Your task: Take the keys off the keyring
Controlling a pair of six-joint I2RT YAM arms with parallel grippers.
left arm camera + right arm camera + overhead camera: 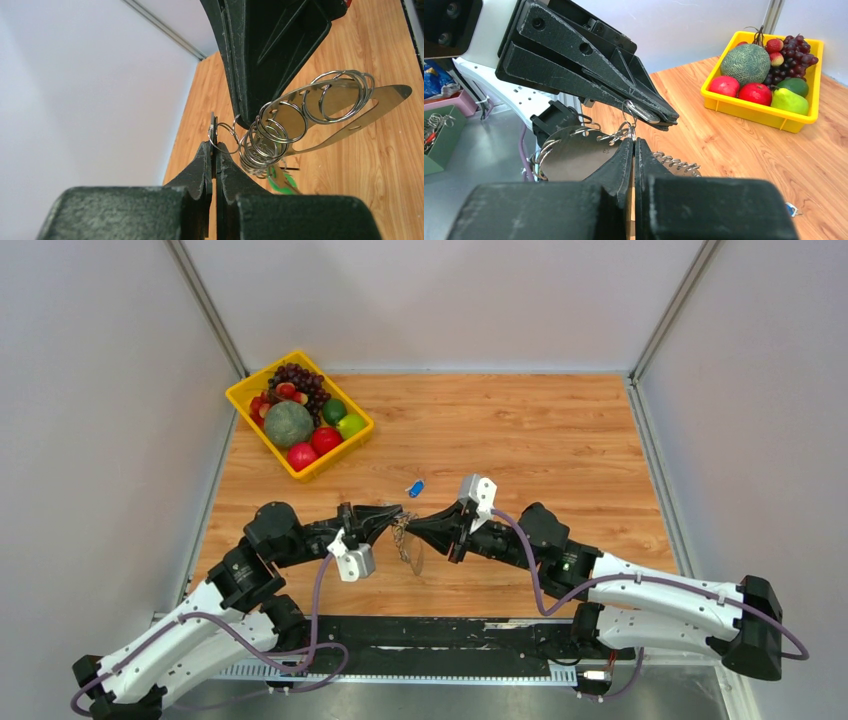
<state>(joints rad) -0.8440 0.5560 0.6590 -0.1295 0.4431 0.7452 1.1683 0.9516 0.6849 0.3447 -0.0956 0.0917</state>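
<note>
The keyring (pixel 409 543) hangs above the table between both grippers. It shows as a flat silver disc (pixel 574 157) with holes round its rim and several wire split rings (pixel 262 145) threaded through them. A green-headed key (pixel 280 181) dangles under it; but for the one in my left gripper, other keys are hidden. My left gripper (pixel 214 145) is shut on a flat silver key on a small ring (pixel 223 137), and its black fingers (pixel 624 90) reach in from above in the right wrist view. My right gripper (pixel 634 142) is shut on a ring at the disc's edge, tip to tip with the left gripper (pixel 397 516).
A yellow basket (pixel 352 436) of fruit stands at the back left. A small blue-tagged piece (pixel 415 487) lies on the wood just behind the grippers. White walls close in the table on three sides.
</note>
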